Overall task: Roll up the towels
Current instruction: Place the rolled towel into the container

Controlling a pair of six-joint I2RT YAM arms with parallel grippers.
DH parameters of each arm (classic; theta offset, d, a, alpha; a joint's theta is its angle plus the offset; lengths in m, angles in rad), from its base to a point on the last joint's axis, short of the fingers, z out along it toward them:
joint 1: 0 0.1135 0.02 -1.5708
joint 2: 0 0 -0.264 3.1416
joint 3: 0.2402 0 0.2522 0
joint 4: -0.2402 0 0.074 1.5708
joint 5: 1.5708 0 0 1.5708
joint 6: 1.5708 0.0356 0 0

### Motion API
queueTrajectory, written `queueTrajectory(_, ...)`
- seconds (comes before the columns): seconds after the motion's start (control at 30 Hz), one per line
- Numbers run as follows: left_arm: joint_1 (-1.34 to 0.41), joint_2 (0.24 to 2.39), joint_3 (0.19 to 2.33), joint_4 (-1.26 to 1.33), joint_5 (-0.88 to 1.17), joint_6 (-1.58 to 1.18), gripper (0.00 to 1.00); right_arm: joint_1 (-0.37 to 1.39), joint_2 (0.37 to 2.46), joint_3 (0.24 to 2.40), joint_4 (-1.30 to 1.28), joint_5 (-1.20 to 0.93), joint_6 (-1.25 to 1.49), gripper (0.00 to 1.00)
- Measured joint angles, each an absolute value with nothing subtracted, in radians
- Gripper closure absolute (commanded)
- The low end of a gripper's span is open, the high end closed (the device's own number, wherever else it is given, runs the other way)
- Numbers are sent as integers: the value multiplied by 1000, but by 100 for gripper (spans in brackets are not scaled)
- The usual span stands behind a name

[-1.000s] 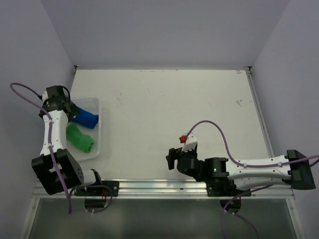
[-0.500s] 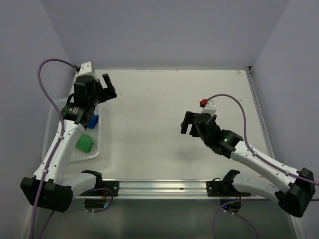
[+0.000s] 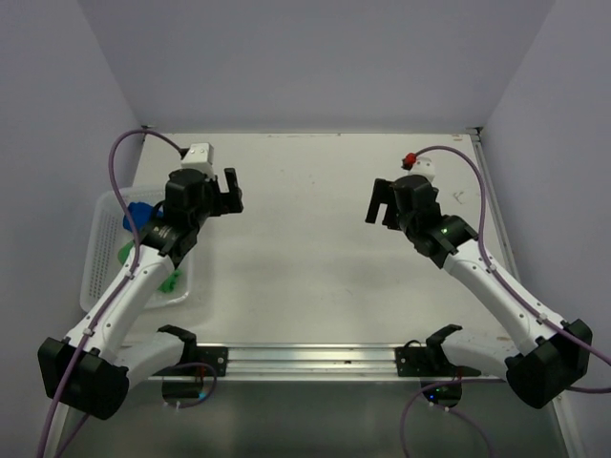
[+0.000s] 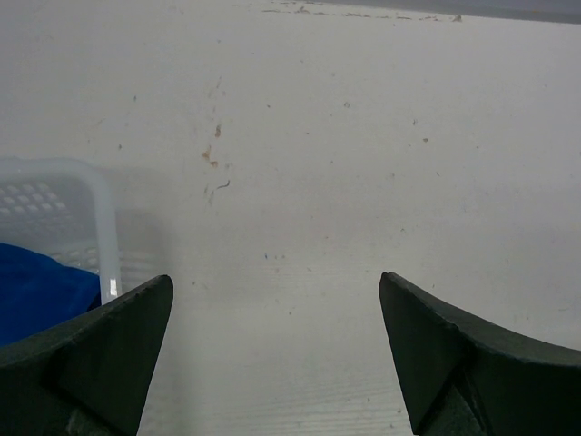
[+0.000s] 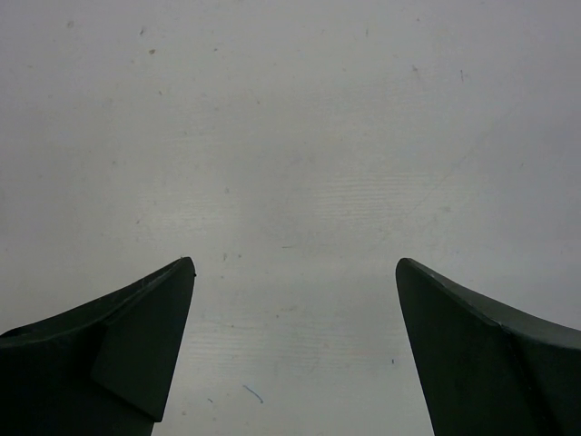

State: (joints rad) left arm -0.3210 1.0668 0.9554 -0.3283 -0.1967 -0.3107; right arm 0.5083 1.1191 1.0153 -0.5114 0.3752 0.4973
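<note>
Left arm rises from its base at the near left corner and leans inward over the white mesh basket (image 3: 97, 250). The left gripper (image 3: 231, 194) hangs above the bare table (image 3: 305, 277) just right of the basket, jaws spread wide, holding nothing.

Both towels lie inside the basket. The blue towel (image 3: 140, 212) sits at the far end and the green towel (image 3: 172, 281) at the near end. The arm covers most of each, so their long axes cannot be read.

Right arm mirrors the left, stretching from the near right corner up and inward. The right gripper (image 3: 380, 202) is also wide open and empty over bare table, well apart from the basket.

A second ago the left arm was folded down over the basket and the right arm lay low along the near edge. Both have since lifted and extended.
</note>
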Motion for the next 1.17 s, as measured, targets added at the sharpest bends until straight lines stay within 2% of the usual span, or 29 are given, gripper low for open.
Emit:
queueTrajectory(0.43, -323, 1086, 950, -298, -186, -291, 0, 508, 1167, 1037, -530, 486, 440, 1)
queueTrajectory(1.17, -323, 1112, 950, -299, -248, -265, 0, 496, 1265, 1037, -528, 509, 440, 1)
